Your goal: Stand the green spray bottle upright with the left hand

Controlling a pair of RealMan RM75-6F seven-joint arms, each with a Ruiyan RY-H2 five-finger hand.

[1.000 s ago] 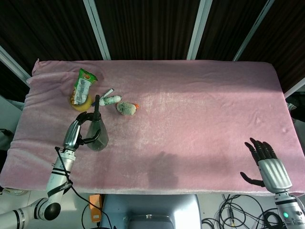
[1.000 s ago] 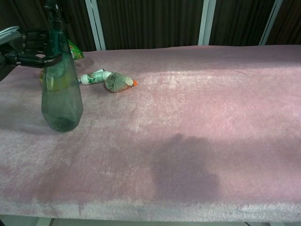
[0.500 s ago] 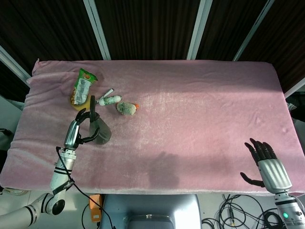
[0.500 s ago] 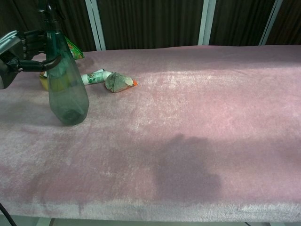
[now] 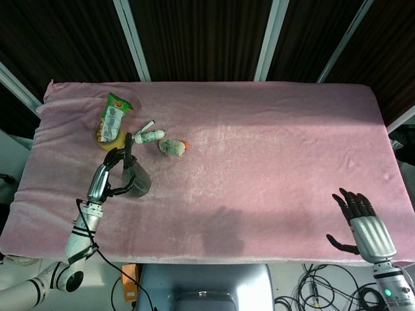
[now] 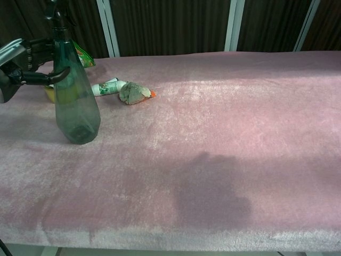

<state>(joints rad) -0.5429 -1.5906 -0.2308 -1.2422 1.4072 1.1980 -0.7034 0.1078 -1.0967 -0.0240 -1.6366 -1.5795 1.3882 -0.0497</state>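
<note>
The green spray bottle stands upright on the pink cloth, its base on the surface at the left side. My left hand wraps the bottle's upper body from the left, thumb across the front and fingers behind it. The black spray head points up above the hand. My right hand hangs at the near right edge of the table with fingers spread and nothing in it; the chest view does not show it.
Behind the bottle lie a green snack packet, a round yellow object, a white tube and a crumpled pouch with an orange tip. Pink cloth covers the whole table.
My left hand carried the bottle away from the near edge, toward the items behind it, and brought its base down onto the cloth. The right hand stayed still.
</note>
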